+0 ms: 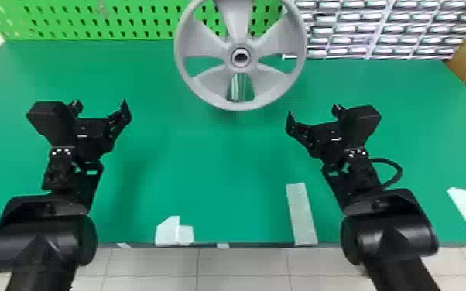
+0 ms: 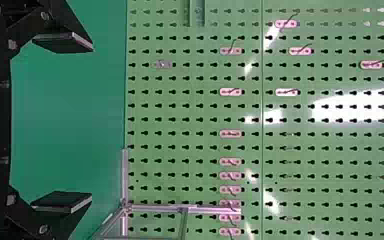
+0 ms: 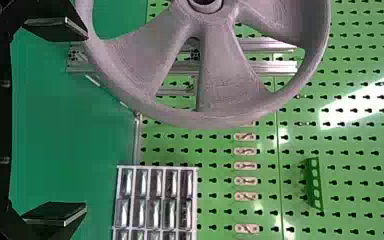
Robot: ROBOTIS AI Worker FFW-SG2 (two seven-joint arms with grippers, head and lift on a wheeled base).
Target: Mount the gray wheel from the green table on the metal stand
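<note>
In the head view the gray wheel (image 1: 207,38) hangs mounted on the metal stand at the back centre of the green table (image 1: 213,170), touched by neither gripper. Part of the metal stand (image 1: 236,87) shows through its lower opening. My left gripper (image 1: 100,107) is to the wheel's left and nearer the front, open; my right gripper (image 1: 313,113) is open at its lower right. The right wrist view has the wheel (image 3: 220,70) in front of the stand's rails (image 3: 77,65), beyond my open right gripper (image 3: 84,122). Nothing lies between the fingers of my left gripper (image 2: 89,122) in the left wrist view.
A green pegboard (image 1: 89,19) runs behind the table, with a rack of small drawers (image 1: 383,29) at the back right. Pale tape strips (image 1: 301,214) lie near the front edge. In the left wrist view, thin metal bars (image 2: 152,207) stand by the pegboard.
</note>
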